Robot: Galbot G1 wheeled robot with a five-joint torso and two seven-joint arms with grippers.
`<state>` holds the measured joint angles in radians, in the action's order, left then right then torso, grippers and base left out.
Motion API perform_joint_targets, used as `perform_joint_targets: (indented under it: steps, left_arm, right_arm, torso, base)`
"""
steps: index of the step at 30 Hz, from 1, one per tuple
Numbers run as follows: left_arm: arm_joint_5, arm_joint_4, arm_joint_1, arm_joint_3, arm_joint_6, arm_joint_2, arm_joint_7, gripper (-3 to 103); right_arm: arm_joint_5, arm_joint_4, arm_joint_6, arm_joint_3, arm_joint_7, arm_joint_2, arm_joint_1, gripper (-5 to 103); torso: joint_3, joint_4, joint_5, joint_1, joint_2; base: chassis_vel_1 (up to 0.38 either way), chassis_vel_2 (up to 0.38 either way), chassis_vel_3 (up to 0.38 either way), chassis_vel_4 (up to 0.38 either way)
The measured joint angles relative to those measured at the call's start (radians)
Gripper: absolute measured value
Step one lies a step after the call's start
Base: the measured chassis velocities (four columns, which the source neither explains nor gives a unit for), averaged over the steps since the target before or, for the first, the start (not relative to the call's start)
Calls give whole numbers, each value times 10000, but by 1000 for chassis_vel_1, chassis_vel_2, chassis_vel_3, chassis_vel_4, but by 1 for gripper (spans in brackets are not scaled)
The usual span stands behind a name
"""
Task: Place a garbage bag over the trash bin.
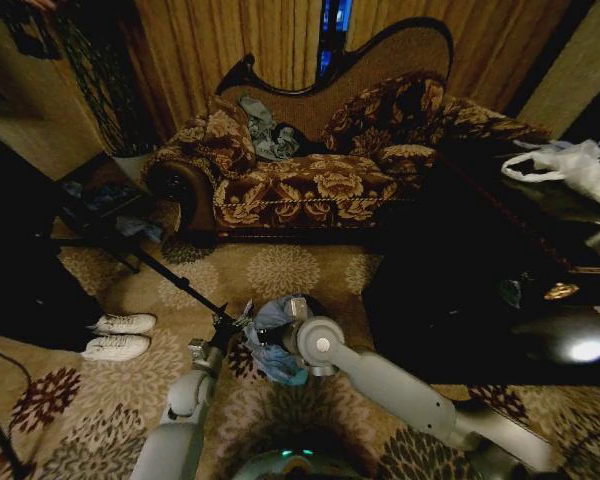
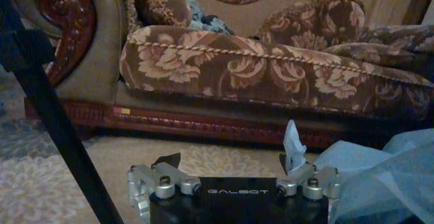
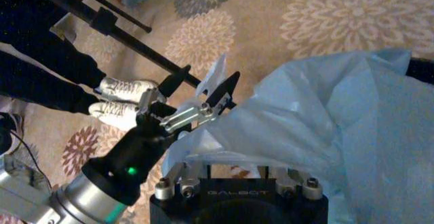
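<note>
The pale blue garbage bag (image 1: 273,345) hangs crumpled between my two arms, and it spreads wide in the right wrist view (image 3: 339,127). Behind its top a dark sliver of the trash bin (image 1: 315,303) shows; the rest is hidden under the film. My left gripper (image 1: 226,326) is at the bag's left edge and open. A flap of film stands against one fingertip (image 2: 294,159), with nothing between the fingers (image 3: 203,88). My right gripper (image 3: 230,176) is under the draped bag, which hides its front.
A black tripod leg (image 1: 170,278) runs along the carpet to the left gripper. White shoes (image 1: 120,335) stand to the left. A floral sofa (image 1: 300,170) is ahead. A dark table (image 1: 480,300) at the right carries a white plastic bag (image 1: 580,165).
</note>
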<state>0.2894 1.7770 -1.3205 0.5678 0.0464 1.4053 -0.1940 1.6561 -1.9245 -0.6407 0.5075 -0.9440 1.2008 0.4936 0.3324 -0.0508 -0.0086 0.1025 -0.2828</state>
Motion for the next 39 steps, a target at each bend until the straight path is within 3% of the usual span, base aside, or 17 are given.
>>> perform_joint_targets:
  steps: [5,7,9,10,15,22,31,39]
  left_arm:
    - [19,28,-17,45,-65,-4,-7,97]
    - [40,31,-43,73,-152,-6,-31,100]
    - [50,34,-63,87,-183,-3,-45,100]
    - [60,34,-89,107,-231,0,-74,97]
    - [75,34,-99,162,-301,-5,-171,96]
    - [86,-8,-20,151,-302,12,-180,96]
    - [270,-69,-64,97,-345,10,-200,85]
    - [486,43,-148,199,-365,-136,-245,84]
  right_arm:
    - [-23,107,-11,1,44,10,-105,33]
    - [-72,212,-65,5,125,7,-156,20]
    - [-82,231,-80,5,141,4,-171,20]
    - [-97,235,-108,8,167,-2,-190,13]
    - [-120,199,-163,8,224,-38,-266,2]
    - [-491,236,-262,13,475,-78,-595,0]
    - [-2151,1829,-444,48,2020,338,-1419,0]
    - [-3285,3143,-471,-11,3240,674,-1931,0]
  torso:
    - [0,0,0,0,0]
    - [0,0,0,0,0]
    - [0,0,0,0,0]
    - [0,0,0,0,0]
    - [0,0,0,0,0]
    - [0,0,1,0,0]
    - [0,1,0,0,0]
    - [1,0,0,1,0]
  base:
    - [0,0,0,0]
    - [0,0,0,0]
    - [0,0,0,0]
    - [0,0,0,0]
    - [0,0,0,0]
    - [0,0,0,0]
    - [0,0,0,0]
    - [0,0,0,0]
